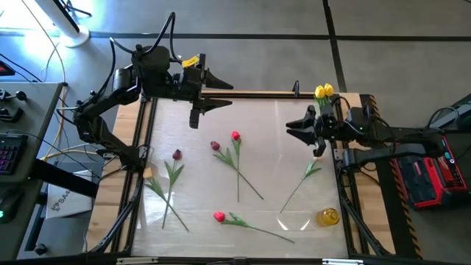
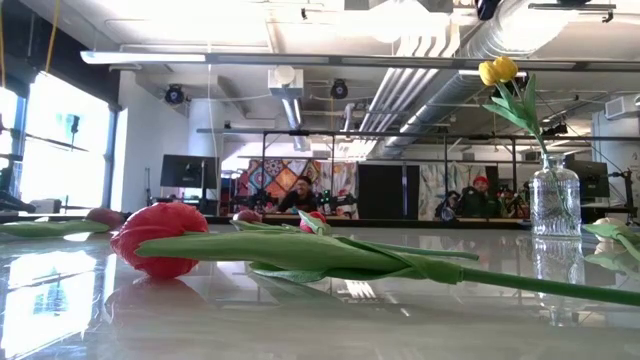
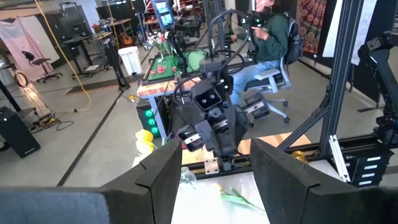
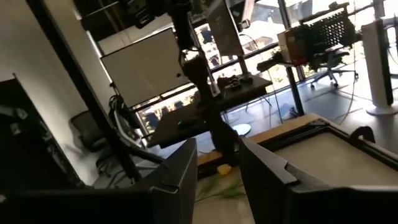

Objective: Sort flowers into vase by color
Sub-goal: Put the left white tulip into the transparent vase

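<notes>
Several tulips lie flat on the glossy table: two maroon ones, a red one, and another red one near the front edge, with an amber glass jar at the front right. Yellow tulips stand with their stems in a glass vase at the far right. My left gripper hangs open high over the far left, holding nothing. My right gripper is open and empty beside the vase, pointing left.
A leafy green stem lies slantwise on the right half of the table. Wooden rails frame the table. A desk with a keyboard stands off the left side and a red case off the right. People sit in the room beyond.
</notes>
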You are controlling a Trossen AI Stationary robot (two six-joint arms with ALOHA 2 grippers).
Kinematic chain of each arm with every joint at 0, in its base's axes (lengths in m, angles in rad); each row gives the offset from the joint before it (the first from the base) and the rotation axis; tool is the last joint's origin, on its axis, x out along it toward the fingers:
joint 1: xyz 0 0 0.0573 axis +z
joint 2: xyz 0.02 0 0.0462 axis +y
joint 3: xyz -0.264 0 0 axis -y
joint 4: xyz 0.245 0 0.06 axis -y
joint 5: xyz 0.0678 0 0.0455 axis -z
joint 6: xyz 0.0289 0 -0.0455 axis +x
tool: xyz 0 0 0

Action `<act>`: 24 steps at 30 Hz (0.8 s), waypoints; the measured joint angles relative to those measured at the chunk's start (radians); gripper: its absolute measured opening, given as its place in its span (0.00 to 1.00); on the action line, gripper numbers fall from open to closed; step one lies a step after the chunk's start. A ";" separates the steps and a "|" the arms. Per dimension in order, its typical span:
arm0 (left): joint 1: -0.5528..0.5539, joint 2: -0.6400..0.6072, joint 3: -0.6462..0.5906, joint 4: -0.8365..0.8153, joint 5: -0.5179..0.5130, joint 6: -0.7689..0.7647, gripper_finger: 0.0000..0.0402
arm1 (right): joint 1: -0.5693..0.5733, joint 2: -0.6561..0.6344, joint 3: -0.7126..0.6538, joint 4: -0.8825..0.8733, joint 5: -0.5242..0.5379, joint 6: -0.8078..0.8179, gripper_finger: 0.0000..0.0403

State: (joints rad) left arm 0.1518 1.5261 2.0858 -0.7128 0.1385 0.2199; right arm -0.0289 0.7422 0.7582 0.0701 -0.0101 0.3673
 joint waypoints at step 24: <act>0.000 0.000 0.000 0.000 0.000 0.000 0.44 | 0.141 0.171 0.000 -0.256 0.066 0.215 0.27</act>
State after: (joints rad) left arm 0.1520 1.5261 2.0861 -0.7128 0.1383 0.2199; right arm 0.1121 0.9128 0.7582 -0.1859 0.0563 0.5819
